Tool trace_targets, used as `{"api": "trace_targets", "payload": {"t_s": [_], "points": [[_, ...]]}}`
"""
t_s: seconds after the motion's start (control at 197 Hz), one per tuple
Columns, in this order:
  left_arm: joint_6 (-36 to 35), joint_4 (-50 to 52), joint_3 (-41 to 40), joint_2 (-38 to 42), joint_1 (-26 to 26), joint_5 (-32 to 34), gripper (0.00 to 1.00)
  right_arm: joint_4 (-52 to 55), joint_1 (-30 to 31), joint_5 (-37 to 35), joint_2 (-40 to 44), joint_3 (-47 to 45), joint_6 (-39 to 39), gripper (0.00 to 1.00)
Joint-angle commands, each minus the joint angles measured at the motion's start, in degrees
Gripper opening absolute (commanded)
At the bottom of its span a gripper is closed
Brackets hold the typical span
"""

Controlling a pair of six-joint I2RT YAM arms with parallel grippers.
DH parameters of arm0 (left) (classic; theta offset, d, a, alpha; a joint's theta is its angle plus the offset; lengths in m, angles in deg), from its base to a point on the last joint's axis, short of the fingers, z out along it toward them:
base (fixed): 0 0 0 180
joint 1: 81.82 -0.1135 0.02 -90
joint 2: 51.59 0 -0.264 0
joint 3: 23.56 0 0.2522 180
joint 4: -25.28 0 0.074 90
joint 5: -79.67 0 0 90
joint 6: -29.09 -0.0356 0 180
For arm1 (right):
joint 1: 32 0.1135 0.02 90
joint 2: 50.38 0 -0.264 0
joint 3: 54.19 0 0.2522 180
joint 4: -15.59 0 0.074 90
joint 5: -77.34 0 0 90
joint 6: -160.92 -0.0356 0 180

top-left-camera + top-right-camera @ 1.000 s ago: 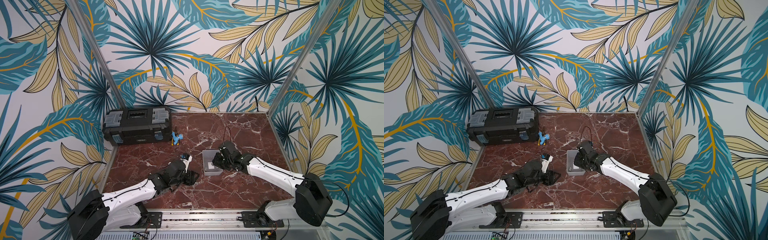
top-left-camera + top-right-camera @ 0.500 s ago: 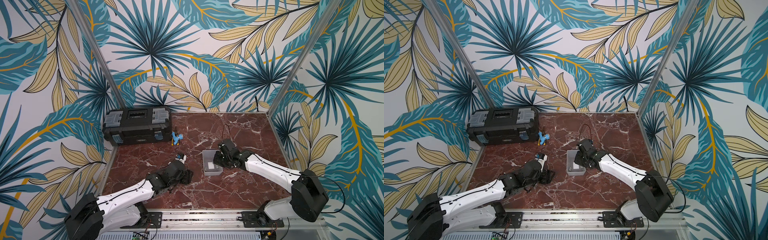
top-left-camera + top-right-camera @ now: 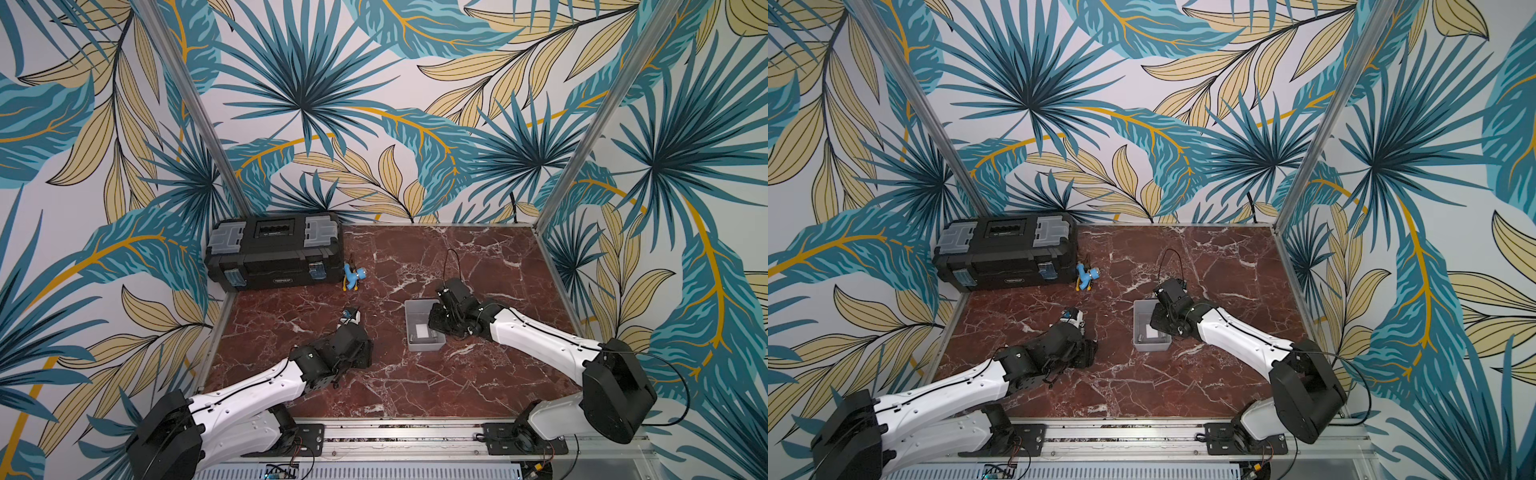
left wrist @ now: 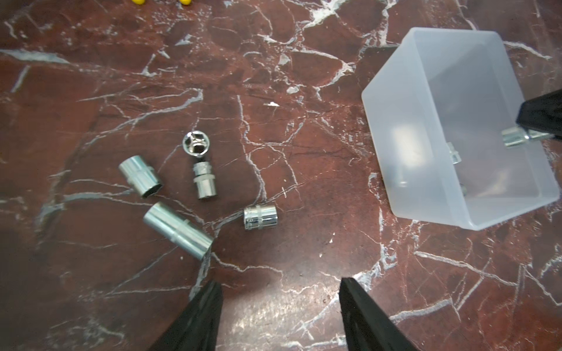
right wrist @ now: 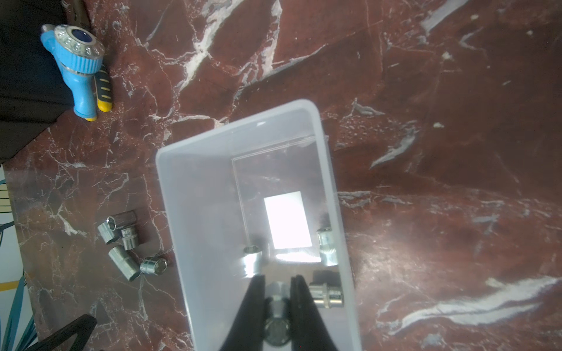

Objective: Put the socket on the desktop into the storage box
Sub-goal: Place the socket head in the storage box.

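Several chrome sockets lie loose on the red-brown marble desktop, a short way from the translucent storage box. My left gripper hovers low over the desktop just short of them, open and empty. My right gripper is inside the storage box, shut on a small socket. Three more sockets rest on the box floor near its white label. In both top views the left wrist covers the loose sockets.
A black toolbox stands at the back left. A blue nozzle tool and a yellow-black screwdriver lie beside it. Aluminium rails edge the front, and patterned walls close the other sides.
My left arm has drawn back leftward, away from the box, and its jaws have widened. The right gripper has stayed at the box, still shut on its socket.
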Motion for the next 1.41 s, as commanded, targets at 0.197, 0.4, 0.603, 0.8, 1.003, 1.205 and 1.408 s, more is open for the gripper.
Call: {"api": "trace_targets", "payload": {"t_s": [0.197, 0.4, 0.603, 0.8, 1.003, 1.205, 1.408], "points": [[1.37, 2.69, 0.95, 2.26, -2.45, 1.52, 0.67, 1.91, -0.2, -0.87, 0.49, 0.25, 1.43, 0.0], [1.61, 1.98, 0.08, 2.38, -3.4, -0.03, 0.67, 2.18, -0.19, -1.23, 0.53, 0.21, 1.61, 0.0], [1.81, 1.09, -0.48, 2.11, -3.85, -1.21, 0.67, 2.26, -0.24, -1.13, 0.58, 0.17, 1.66, 0.0], [1.88, 0.65, -0.64, 1.69, -4.04, -1.72, 0.67, 2.35, -0.2, -1.13, 0.67, 0.16, 1.79, 0.0], [1.9, 0.58, -0.46, 1.33, -4.41, -2.44, 0.67, 2.45, -0.18, -1.05, 0.74, 0.42, 2.1, 0.0], [2.07, 0.14, -0.82, 0.75, -4.55, -2.64, 0.67, 2.3, -0.18, -0.55, 0.17, 0.84, 2.18, 0.0], [2.33, -0.99, -0.91, -1.64, -4.68, -3.55, 0.67, 1.39, -0.16, 0.78, -1.67, 1.86, 2.48, 0.0]]}}
